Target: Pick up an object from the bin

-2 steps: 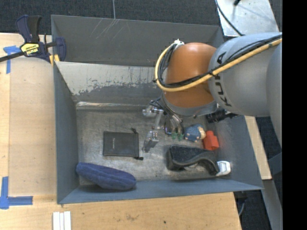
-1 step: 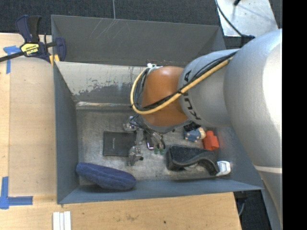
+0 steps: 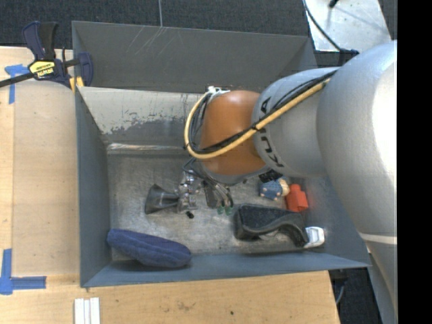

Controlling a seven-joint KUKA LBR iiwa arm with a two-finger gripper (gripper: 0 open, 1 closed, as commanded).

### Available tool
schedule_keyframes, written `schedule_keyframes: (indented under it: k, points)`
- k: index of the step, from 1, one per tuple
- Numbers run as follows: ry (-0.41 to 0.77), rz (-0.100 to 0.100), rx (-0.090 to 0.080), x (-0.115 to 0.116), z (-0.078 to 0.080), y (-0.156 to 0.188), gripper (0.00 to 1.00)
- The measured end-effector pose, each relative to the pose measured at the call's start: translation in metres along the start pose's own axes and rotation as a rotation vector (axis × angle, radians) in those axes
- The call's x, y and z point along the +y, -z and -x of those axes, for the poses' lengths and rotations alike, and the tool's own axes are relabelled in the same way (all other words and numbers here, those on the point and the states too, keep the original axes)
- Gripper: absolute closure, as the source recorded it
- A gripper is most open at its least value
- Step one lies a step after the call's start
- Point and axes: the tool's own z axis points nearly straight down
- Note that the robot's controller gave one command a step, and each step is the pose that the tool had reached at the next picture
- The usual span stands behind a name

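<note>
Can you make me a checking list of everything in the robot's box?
Surface: grey bin floor, scuffed, bare at its left.
Job's things: dark grey flared piece lies just left of the gripper; contact cannot be told.
Clutter: blue cloth pouch front left; black curved piece front right; small blue toy and orange block behind it.
Grippers: gripper low over the floor's middle.
Cables: yellow cable loops round the orange wrist cover.
Surroundings: nothing seen in the arm's way.

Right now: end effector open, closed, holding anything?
The end effector: cannot be told; it is low beside a small dark grey flared piece mid-bin.
</note>
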Motion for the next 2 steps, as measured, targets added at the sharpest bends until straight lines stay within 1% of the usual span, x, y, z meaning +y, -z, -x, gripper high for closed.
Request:
schedule_keyframes:
  k: [1, 2]
  points:
    - [0.13, 0.0, 0.001, 0.008, 0.046, 0.091, 1.0]
    - [0.154, 0.0, 0.002, 0.008, 0.044, 0.151, 1.0]
